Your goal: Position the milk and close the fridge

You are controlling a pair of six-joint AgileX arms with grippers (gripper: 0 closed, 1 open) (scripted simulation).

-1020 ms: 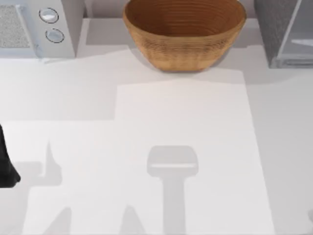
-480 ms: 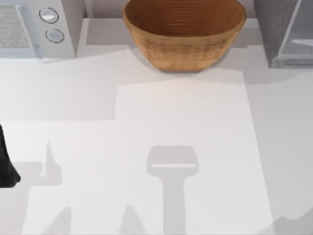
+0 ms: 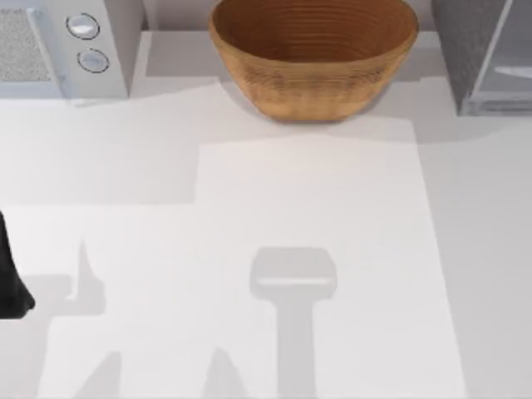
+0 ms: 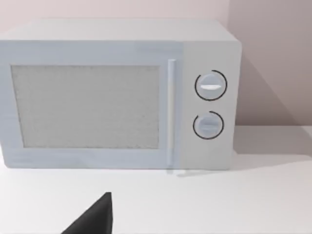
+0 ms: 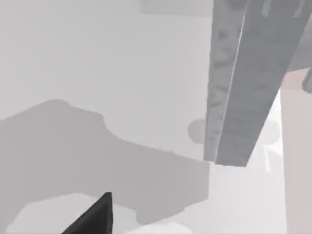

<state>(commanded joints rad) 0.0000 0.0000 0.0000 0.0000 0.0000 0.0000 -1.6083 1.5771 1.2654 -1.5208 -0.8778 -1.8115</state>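
The soft grey shadow that lay across the near right corner of the table (image 3: 332, 191) half a second ago has gone, and that corner is now plain white. Nothing else in the top view has shifted.

The fridge (image 3: 465, 50) stands at the far right corner of the table. Its speckled grey body faces the middle, and a lighter, smoother panel slants along its right side. The top view does not settle whether the door is fully shut. In the right wrist view the same speckled grey surface hangs large and tilted, with a thin pale line running down it. A dark wedge of the right gripper (image 5: 92, 220) shows at the edge of that view. It is apart from the fridge, with bare shadowed table between them. How far this gripper is open cannot be told, and nothing can be seen held in it.

The left arm (image 3: 10, 287) sits as a dark shape at the left edge of the table, well away from the fridge. The left gripper (image 4: 93, 219) shows as a dark tip facing the microwave (image 3: 75, 46) at the far left corner, and is not touching it. Its opening cannot be told either.

A wicker basket (image 3: 312, 58) sits at the far middle, between the microwave and the fridge and apart from both.
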